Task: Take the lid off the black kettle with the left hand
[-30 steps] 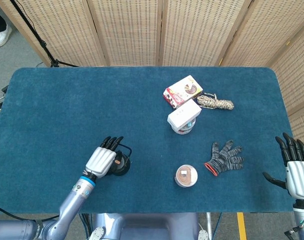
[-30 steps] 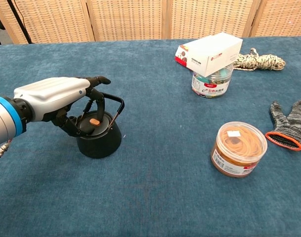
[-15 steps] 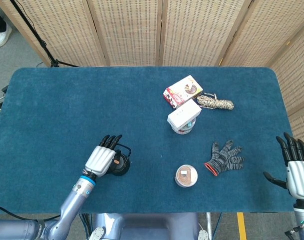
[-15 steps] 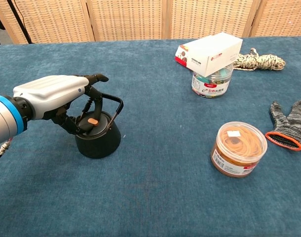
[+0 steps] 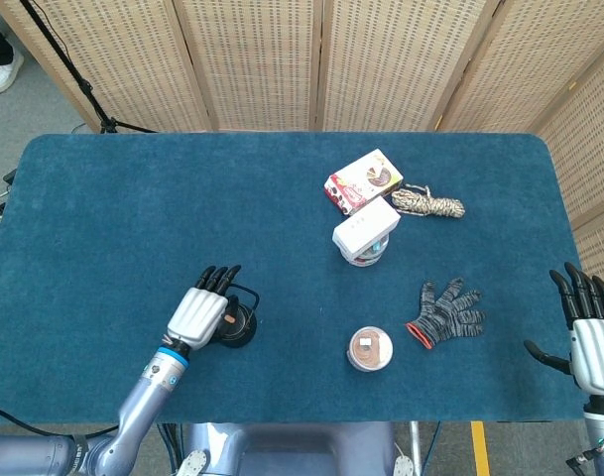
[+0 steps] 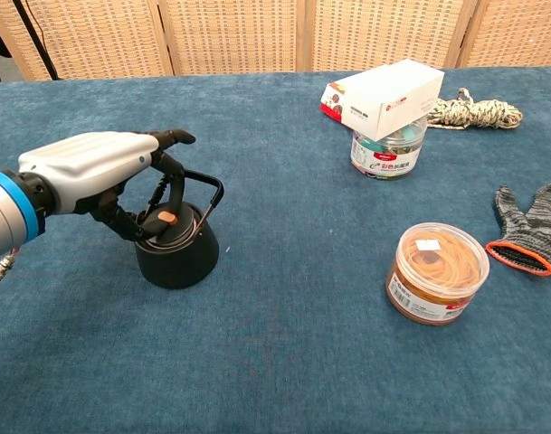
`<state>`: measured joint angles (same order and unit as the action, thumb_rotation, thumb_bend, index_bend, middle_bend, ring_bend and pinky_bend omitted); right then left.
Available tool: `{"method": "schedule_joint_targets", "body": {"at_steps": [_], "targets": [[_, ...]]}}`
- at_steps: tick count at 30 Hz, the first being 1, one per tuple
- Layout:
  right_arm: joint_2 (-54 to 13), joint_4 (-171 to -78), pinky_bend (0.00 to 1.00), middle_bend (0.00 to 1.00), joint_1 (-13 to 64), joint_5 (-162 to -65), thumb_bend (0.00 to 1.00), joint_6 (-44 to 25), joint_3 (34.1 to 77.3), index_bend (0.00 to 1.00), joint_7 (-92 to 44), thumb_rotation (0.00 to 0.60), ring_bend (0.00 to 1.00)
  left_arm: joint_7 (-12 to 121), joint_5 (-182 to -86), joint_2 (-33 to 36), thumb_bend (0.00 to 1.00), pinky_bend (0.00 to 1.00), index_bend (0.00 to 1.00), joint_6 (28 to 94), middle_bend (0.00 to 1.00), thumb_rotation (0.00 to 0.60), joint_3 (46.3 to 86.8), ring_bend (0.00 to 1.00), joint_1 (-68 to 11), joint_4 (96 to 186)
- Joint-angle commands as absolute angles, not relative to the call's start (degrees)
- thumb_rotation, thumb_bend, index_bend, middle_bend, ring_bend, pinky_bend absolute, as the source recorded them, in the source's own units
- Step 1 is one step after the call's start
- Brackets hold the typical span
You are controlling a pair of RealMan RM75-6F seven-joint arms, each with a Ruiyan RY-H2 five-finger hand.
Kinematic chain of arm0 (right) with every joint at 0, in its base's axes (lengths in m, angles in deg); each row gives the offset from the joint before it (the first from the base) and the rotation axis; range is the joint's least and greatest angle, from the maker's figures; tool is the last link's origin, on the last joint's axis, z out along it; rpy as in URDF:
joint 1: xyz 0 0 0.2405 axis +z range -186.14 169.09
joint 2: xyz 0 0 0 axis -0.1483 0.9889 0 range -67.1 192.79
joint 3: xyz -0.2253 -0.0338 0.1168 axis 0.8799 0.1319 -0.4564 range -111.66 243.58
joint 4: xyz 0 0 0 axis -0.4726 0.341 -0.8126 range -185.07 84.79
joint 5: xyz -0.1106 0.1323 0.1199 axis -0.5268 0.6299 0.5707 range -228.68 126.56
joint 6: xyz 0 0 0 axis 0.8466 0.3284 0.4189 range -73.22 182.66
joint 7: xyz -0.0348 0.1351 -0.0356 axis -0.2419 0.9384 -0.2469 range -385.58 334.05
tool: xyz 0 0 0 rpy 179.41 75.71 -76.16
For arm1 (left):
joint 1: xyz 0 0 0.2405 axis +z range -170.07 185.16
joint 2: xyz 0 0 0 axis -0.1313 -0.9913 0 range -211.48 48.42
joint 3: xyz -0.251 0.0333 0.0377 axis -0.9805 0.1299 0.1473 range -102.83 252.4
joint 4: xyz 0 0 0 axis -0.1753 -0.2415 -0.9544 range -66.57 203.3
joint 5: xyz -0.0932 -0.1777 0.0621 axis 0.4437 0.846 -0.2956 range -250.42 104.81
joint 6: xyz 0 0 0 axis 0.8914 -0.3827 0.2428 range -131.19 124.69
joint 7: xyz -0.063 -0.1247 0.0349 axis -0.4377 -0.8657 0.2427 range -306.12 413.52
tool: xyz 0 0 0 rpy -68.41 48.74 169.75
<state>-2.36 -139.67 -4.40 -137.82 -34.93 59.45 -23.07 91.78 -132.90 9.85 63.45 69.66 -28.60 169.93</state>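
The black kettle (image 6: 177,258) stands on the blue table near the front left, its wire handle (image 6: 208,187) raised. Its black lid (image 6: 169,223) with an orange knob sits slightly tilted at the kettle's mouth. My left hand (image 6: 90,167) arches over it from the left, thumb and fingers pinching the lid's knob. In the head view the left hand (image 5: 197,315) covers only the left part of the kettle (image 5: 240,327). My right hand (image 5: 589,332) hangs above the table's right edge, fingers spread, holding nothing.
A clear tub of rubber bands (image 6: 437,273) stands at the front right, with a grey glove (image 6: 528,226) beyond it. A white box (image 6: 388,95) lies on a small jar at the back, beside a coil of rope (image 6: 474,111).
The kettle has slid a little to the left under my left hand, and the lid has tipped as the fingers closed on it. The right hand has not moved.
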Motion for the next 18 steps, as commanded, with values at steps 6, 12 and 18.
{"method": "schedule_joint_targets", "body": {"at_steps": [6,12,18], "targets": [[-2.3,-139.7,0.00,0.00,-4.4,-137.9,0.00,-34.9,59.5,0.00,-23.1,0.600,0.00,91.6,-136.0,6.6,0.39,0.00,0.61,65.9,0.00,0.600,69.4,0.00,-28.0,175.0],[-2.4,-139.9,0.00,0.00,-4.4,-138.0,0.00,-34.9,59.6,0.00,-23.3,0.600,0.00,90.9,-138.1,2.0,0.39,0.00,0.61,68.0,0.00,0.600,69.1,0.00,-26.9,178.2],[-2.7,-139.9,0.00,0.00,-4.4,-138.3,0.00,-34.9,59.8,0.00,-23.9,0.600,0.00,84.4,-136.1,-1.3,0.39,0.00,0.61,66.6,0.00,0.600,68.3,0.00,-25.5,173.8]]}}
